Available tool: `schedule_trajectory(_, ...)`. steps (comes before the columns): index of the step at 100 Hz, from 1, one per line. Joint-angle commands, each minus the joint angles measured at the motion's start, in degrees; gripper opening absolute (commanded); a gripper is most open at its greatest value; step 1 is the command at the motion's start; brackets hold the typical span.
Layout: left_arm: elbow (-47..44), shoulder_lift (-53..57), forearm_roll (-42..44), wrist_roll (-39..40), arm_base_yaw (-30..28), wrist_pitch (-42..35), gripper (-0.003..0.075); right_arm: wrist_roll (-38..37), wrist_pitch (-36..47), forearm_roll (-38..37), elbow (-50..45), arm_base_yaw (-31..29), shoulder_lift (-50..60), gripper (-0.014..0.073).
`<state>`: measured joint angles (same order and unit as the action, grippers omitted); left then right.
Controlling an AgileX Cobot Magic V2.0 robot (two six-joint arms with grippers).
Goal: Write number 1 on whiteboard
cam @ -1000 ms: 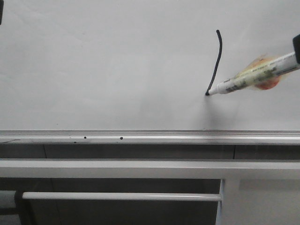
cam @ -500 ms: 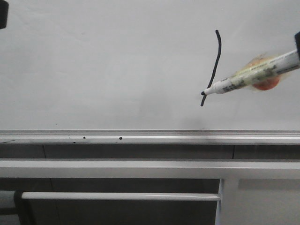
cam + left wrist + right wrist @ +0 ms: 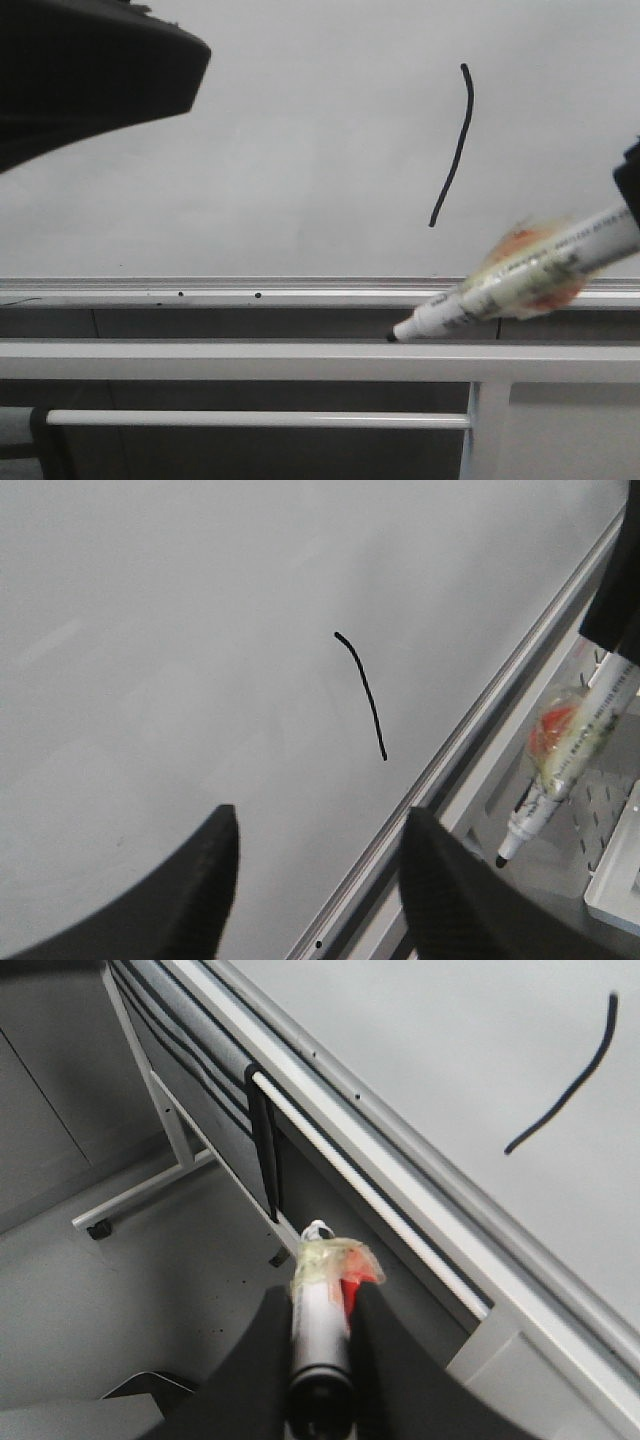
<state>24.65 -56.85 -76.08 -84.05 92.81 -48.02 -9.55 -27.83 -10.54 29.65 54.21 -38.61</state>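
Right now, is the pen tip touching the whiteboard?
Apart. In the front view the marker pen has its tip below the whiteboard, past the bottom rail, clear of the number 1. The right gripper holds it.

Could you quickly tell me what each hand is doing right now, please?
Left hand: open, holding nothing.
Right hand: closed on the marker pen.

Whiteboard (image 3: 300,150) plain white – number 1 (image 3: 455,145) black – marker pen (image 3: 510,285) white, orange patch.
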Motion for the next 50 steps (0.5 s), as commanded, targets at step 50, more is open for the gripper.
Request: schedule_trajectory(50, 1.4, -10.5, 3.4, -5.6, 0.4, -3.2, 0.0419, 0.2, -2.9, 0.3, 16.2, 0.2, -10.8, -0.0043)
